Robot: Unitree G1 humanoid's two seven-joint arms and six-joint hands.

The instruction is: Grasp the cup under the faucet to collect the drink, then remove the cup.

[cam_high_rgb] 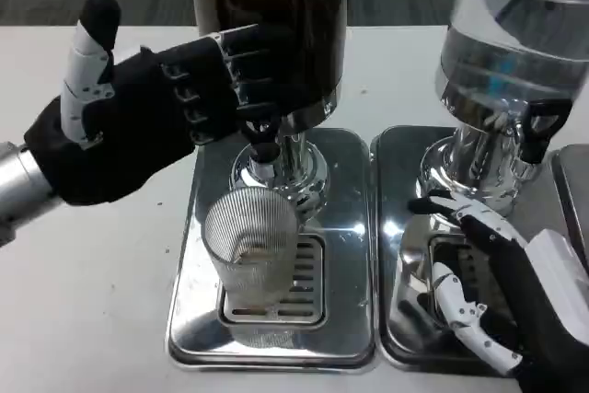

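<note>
While the cup (253, 260) stood on the slotted grate of the left drip tray (198, 319), in the lower centre of the frame, it sat directly below the black faucet (264, 140) of the dark drink dispenser (271, 25). The cup was clear and finely ribbed, and it appeared thin-walled; it would probably be light, somewhat flexible, and easy to crush or tip. A grip around the mid-height of the wall, with moderate pressure, would likely serve best, since the ribs should give some hold. No clear level of drink could be made out inside it, so the filling step was judged not yet complete.

The left hand (152, 108) lay in the upper left of the frame, with its fingers (244, 66) extended toward the faucet lever and the dispenser body; the thumb stood upright and apart. Whether the fingers pressed the lever could not be told, and they held nothing that could be seen. The right hand (502, 287) rested low in the lower right of the frame, over the right drip tray (396, 255), with its fingers spread and holding nothing, well apart from the cup.

The left dispenser held a dark liquid. The second dispenser (515, 34), in the upper right of the frame, held a clear liquid. Both trays stood on the white desk (92, 301).
</note>
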